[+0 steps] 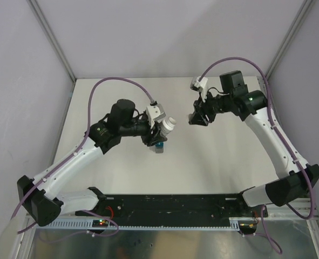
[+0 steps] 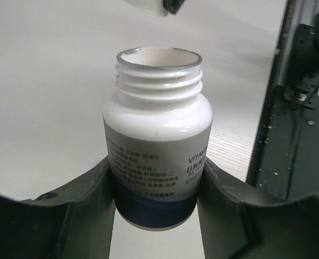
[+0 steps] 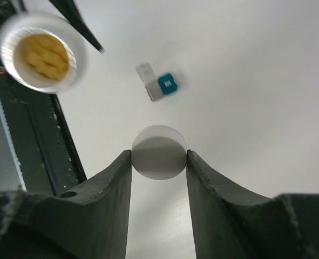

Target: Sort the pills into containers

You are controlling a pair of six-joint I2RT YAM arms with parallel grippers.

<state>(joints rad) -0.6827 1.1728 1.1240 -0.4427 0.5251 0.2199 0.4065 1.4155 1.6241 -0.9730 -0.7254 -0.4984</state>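
Observation:
My left gripper (image 2: 156, 186) is shut on a white pill bottle (image 2: 156, 129) with a blue-banded label and an open threaded mouth. From above, the bottle (image 1: 168, 126) is tilted, its mouth toward the right. Yellow pills (image 3: 42, 56) lie inside the bottle (image 3: 8, 29). Below it on the table stand the containers (image 1: 158, 147), a joined teal-blue and grey pair (image 3: 160, 88). My right gripper (image 3: 159, 156) is shut on the bottle's round white cap (image 3: 159, 152), held off to the right above the table (image 1: 196, 117).
A black rail (image 1: 170, 208) runs along the table's near edge between the arm bases. Pale walls with metal posts (image 1: 51, 38) close in the white table (image 1: 218, 162) on the left, back and right.

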